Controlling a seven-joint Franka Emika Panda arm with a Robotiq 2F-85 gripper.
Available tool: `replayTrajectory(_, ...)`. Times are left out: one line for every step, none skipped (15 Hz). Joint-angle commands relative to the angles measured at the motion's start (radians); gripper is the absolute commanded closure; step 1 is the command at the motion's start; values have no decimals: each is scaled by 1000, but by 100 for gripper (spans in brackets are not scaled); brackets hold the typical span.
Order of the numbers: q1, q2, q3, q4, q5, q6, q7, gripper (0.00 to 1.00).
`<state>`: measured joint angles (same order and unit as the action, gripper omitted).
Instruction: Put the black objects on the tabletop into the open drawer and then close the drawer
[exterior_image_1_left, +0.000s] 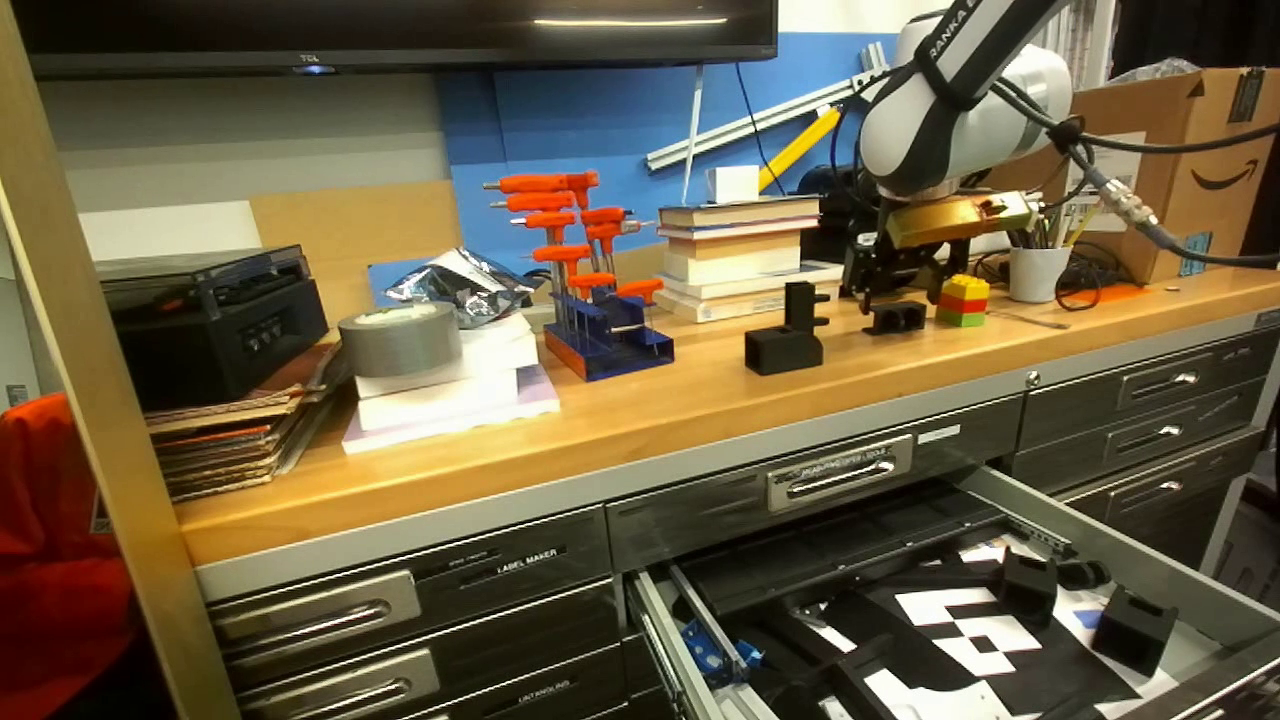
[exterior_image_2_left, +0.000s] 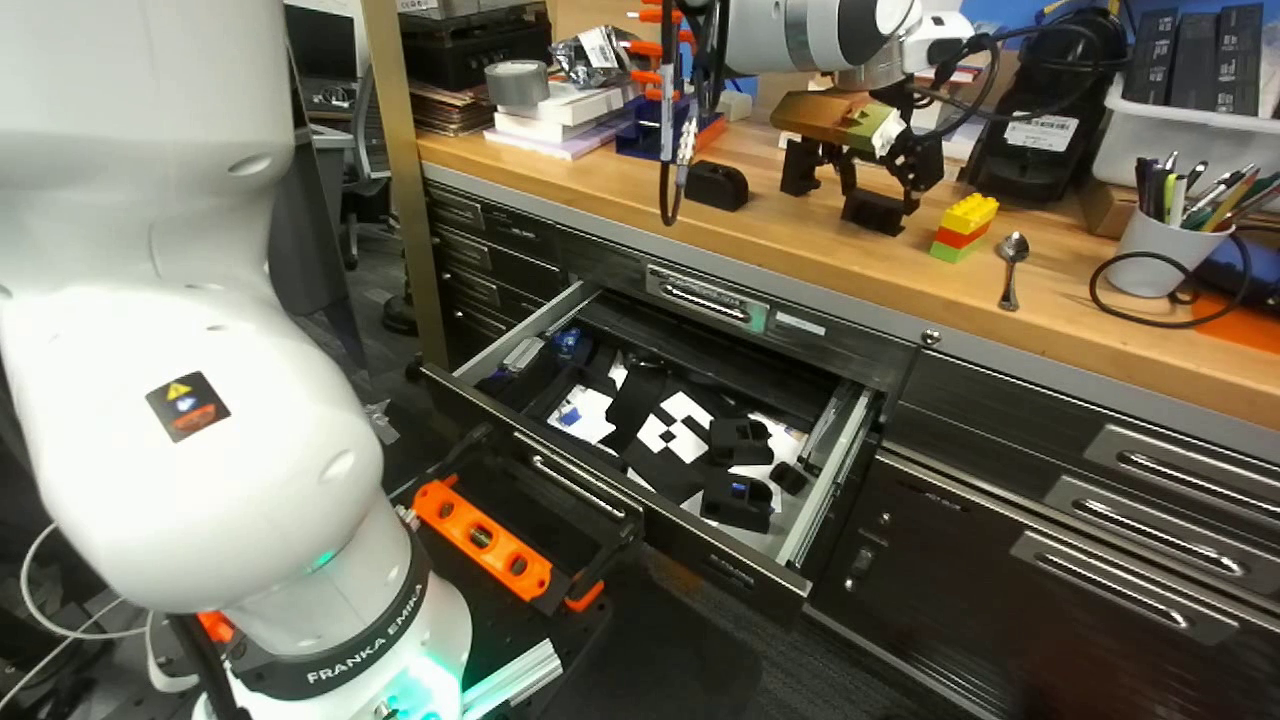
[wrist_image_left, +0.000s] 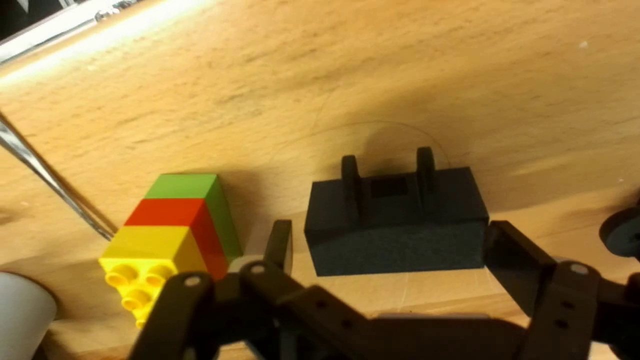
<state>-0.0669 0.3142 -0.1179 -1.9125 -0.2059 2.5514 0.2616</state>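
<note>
Black piece (wrist_image_left: 395, 245), room before tabletop edge (wrist_image_left: 130, 37)

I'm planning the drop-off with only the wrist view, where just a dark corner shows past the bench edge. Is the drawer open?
Observer: Yes. In both exterior views the drawer is pulled out from under the tabletop.
Operator: Does it hold any black pieces?
Observer: It does: several black pieces lie inside, toward the drawer's right-hand side as both exterior views show it.
Operator: Besides the black object between my fingers, is more left to collect?
Observer: At least one more: a black block sits on the tabletop, to the left of that object in both exterior views.
</note>
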Motion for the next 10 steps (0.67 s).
replayTrajectory(-2, 30, 6, 67, 38, -87, -90, 0)
replayTrajectory(-4, 35, 8, 74, 43, -103, -106, 0)
replayTrajectory(-4, 40, 9, 82, 47, -115, -118, 0)
replayTrajectory(-5, 46, 10, 90, 52, -125, -130, 0)
replayTrajectory(-5, 53, 10, 99, 56, -135, -140, 0)
replayTrajectory(-5, 60, 10, 109, 60, -143, -146, 0)
replayTrajectory(-5, 66, 10, 117, 61, -150, -152, 0)
replayTrajectory(-5, 73, 10, 126, 61, -157, -156, 0)
replayTrajectory(-5, 78, 10, 133, 62, -164, -161, 0)
replayTrajectory(-5, 84, 10, 142, 63, -173, -165, 0)
